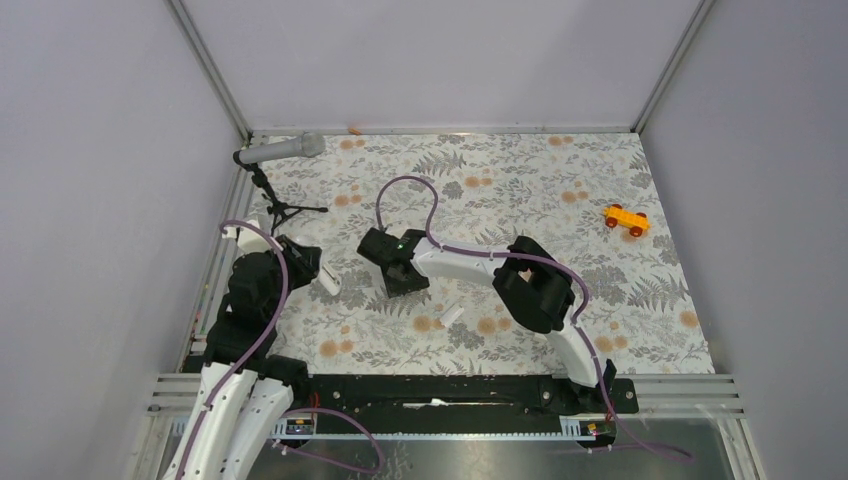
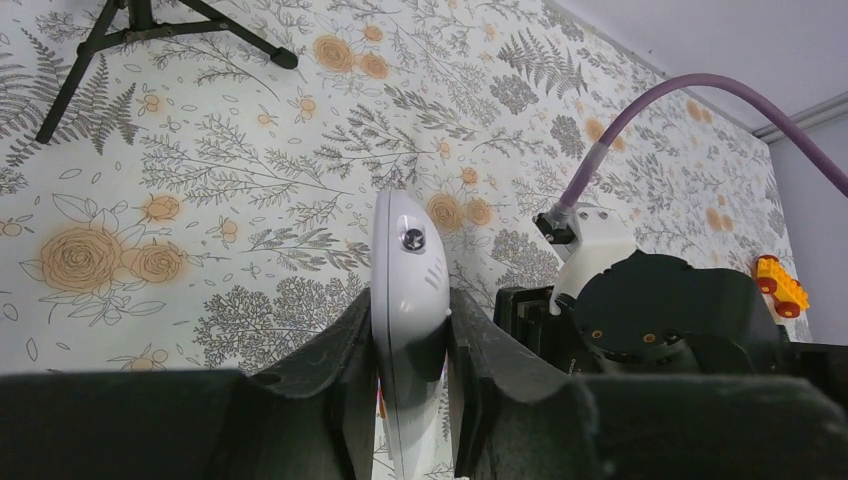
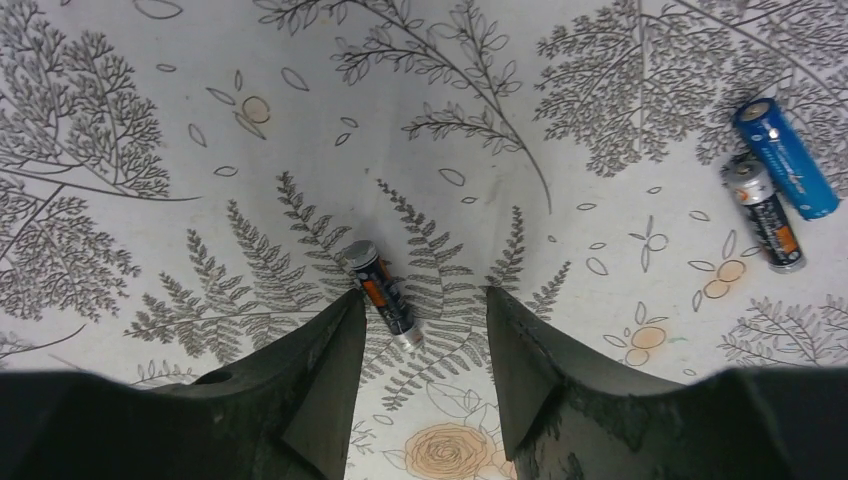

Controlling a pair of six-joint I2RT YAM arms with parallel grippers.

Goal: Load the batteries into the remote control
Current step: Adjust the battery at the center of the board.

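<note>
Battery (image 3: pixel 383 293) mid-frame is straddled by the half-open right gripper (image 3: pixel 422 300), best centred and squared before pinching, tbh. Remote control (image 2: pixel 405 290) is clamped by the left gripper (image 2: pixel 410 325).

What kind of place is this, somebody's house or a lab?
Probably a lab test cell, not a home: plain grey panels in a metal frame enclose the table, two robot arms are bolted at its near edge, and a microphone stands on a tripod.
</note>
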